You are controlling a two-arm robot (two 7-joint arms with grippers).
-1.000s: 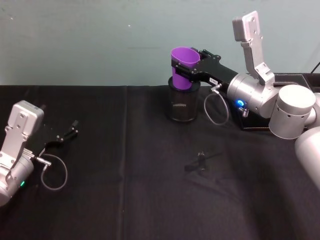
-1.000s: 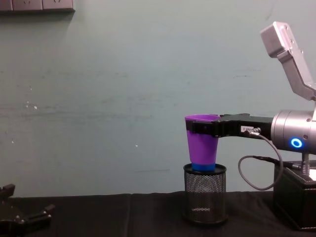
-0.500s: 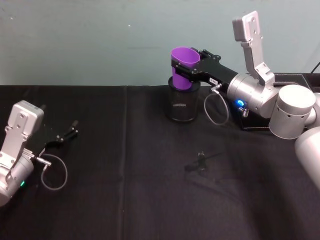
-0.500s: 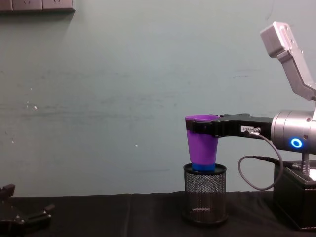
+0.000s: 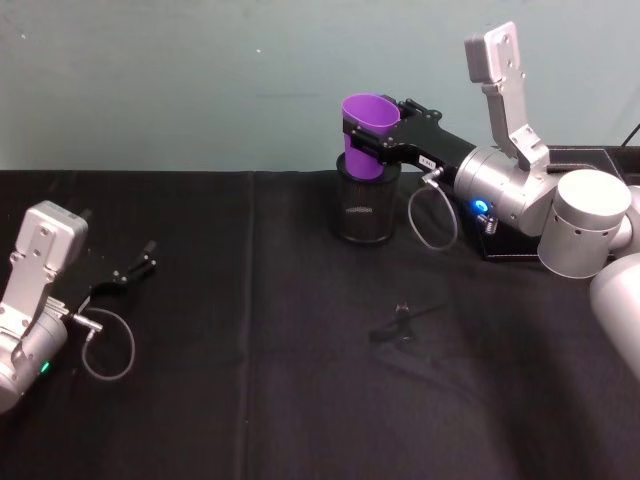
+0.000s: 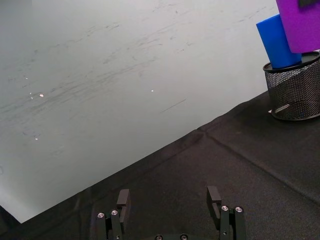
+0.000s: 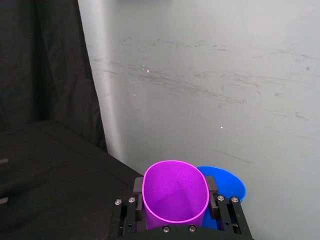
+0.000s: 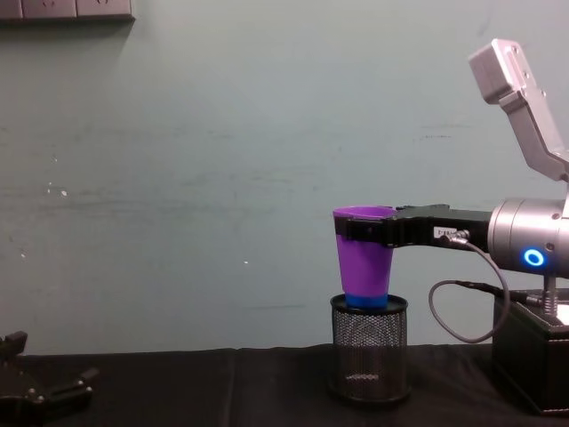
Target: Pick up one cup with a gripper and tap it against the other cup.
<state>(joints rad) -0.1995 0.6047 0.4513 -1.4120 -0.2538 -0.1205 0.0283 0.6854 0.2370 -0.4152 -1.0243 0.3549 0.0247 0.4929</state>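
Observation:
My right gripper (image 5: 372, 130) is shut on the purple cup (image 5: 368, 135) near its rim and holds it upright over the black mesh holder (image 5: 365, 210) at the table's back. In the chest view the gripper (image 8: 369, 229) comes in level from the right, and the cup (image 8: 364, 258) hangs with its base at the holder's (image 8: 369, 347) mouth. The blue cup (image 8: 366, 300) stands on top of the holder, mostly hidden behind the purple one. The right wrist view has the blue rim (image 7: 227, 185) right beside the purple cup (image 7: 175, 192); whether they touch I cannot tell. My left gripper (image 5: 135, 268) rests open at the table's left.
A small black clamp (image 5: 400, 322) lies on the black cloth in front of the holder. A black box (image 8: 533, 356) stands at the back right under my right arm. The pale wall runs right behind the holder.

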